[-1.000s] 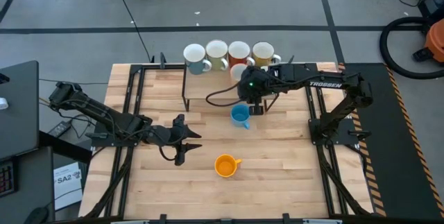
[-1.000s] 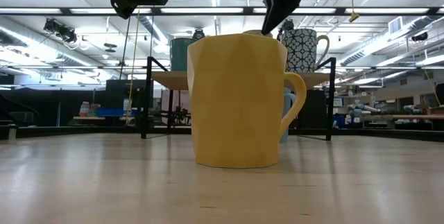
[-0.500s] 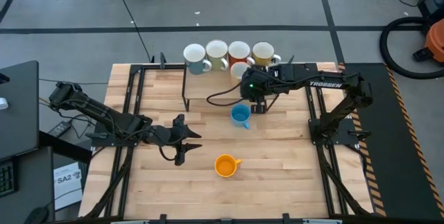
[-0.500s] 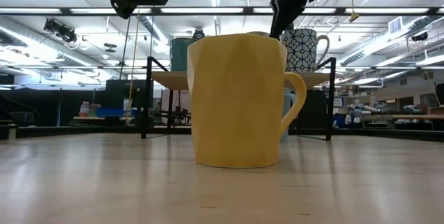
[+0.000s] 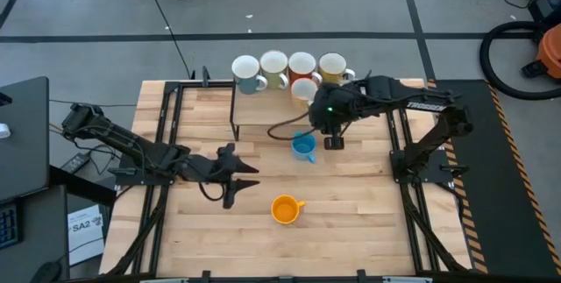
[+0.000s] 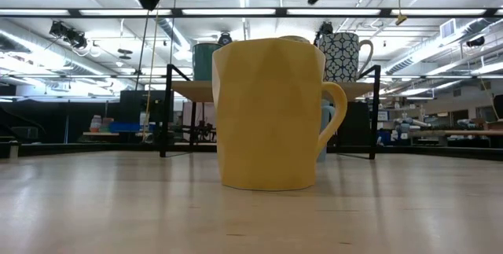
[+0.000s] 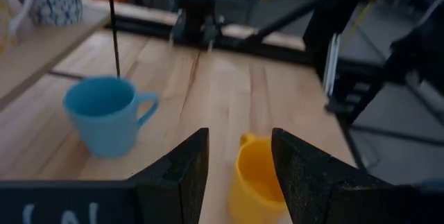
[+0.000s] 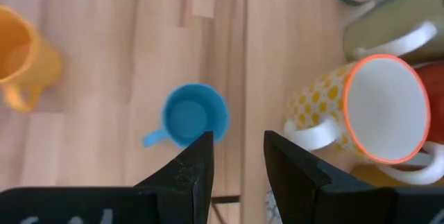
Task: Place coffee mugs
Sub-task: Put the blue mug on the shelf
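Starting nearest, the orange mug sits alone on the desk, just right of the left gripper, whose jaws hang apart and empty. Farther off, the blue mug stands just left of the right gripper, also parted and empty, the nearer arm to it. Six mugs crowd the far shelf; eight show in all.

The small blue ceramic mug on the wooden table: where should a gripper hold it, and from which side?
Grip the rim of the small blue ceramic mug from above, one finger inside its wall. It stands upright and open, apart from the other mugs. Choose the rim away from its handle, which points toward the table's front. The right gripper is nearest.
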`<action>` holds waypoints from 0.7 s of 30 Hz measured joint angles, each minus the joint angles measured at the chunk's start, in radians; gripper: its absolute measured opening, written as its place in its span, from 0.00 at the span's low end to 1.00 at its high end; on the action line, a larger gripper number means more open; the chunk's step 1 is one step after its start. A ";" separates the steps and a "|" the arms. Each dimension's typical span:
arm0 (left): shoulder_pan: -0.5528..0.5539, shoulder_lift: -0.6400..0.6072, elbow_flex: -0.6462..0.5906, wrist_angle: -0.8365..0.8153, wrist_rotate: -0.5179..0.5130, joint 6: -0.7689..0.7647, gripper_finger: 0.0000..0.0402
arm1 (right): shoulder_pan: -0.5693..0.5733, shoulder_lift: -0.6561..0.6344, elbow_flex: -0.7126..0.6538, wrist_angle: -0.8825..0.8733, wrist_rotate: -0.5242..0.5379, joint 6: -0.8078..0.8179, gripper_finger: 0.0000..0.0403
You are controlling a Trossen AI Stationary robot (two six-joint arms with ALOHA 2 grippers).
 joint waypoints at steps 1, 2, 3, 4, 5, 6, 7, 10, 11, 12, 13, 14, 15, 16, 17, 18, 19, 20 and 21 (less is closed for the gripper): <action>0.001 0.000 0.000 0.019 0.000 0.000 0.41 | 0.015 -0.003 0.007 -0.014 0.000 0.009 0.33; 0.004 0.000 0.000 0.037 0.000 0.000 0.41 | 0.031 -0.008 0.011 -0.019 0.000 0.019 0.33; 0.008 0.000 0.003 0.041 0.000 -0.004 0.41 | 0.048 -0.015 0.012 -0.023 0.000 0.031 0.33; 0.012 0.004 0.008 0.043 0.000 -0.017 0.41 | 0.065 -0.021 0.013 -0.034 0.000 0.041 0.33; 0.018 0.013 0.016 0.048 0.000 -0.036 0.41 | 0.083 -0.030 0.013 -0.043 -0.001 0.053 0.33; 0.023 0.022 0.024 0.051 0.001 -0.053 0.41 | 0.100 -0.035 0.013 -0.050 -0.001 0.067 0.33; 0.024 0.029 0.031 0.044 0.000 -0.059 0.41 | 0.116 -0.040 0.013 -0.058 -0.001 0.081 0.33; 0.024 0.081 0.081 0.047 -0.001 -0.071 0.41 | 0.168 -0.058 0.013 -0.086 0.004 0.125 0.33; 0.024 0.099 0.101 0.041 0.000 -0.070 0.41 | 0.186 -0.065 0.013 -0.093 0.005 0.138 0.33; 0.023 0.120 0.125 0.030 0.001 -0.070 0.41 | 0.201 -0.069 0.013 -0.104 0.005 0.151 0.33; 0.023 0.144 0.156 0.019 0.002 -0.075 0.41 | 0.217 -0.072 0.013 -0.110 0.005 0.165 0.33; 0.023 0.165 0.187 0.001 0.003 -0.080 0.41 | 0.234 -0.074 0.013 -0.111 0.006 0.176 0.33; 0.023 0.183 0.216 -0.039 0.002 -0.086 0.41 | 0.249 -0.075 0.013 -0.114 0.007 0.188 0.33; 0.023 0.205 0.248 -0.075 0.002 -0.101 0.41 | 0.264 -0.075 0.013 -0.119 0.008 0.197 0.33; 0.023 0.230 0.283 -0.104 0.004 -0.113 0.41 | 0.281 -0.076 0.013 -0.125 0.008 0.204 0.33; 0.023 0.249 0.315 -0.153 0.004 -0.134 0.41 | 0.296 -0.077 0.013 -0.131 0.009 0.211 0.33; 0.023 0.268 0.346 -0.197 0.003 -0.146 0.41 | 0.312 -0.078 0.013 -0.133 0.011 0.217 0.33; 0.023 0.289 0.380 -0.227 0.004 -0.160 0.41 | 0.327 -0.078 0.013 -0.136 0.018 0.224 0.33; 0.024 0.307 0.409 -0.252 0.004 -0.163 0.41 | 0.343 -0.078 0.013 -0.137 0.032 0.230 0.33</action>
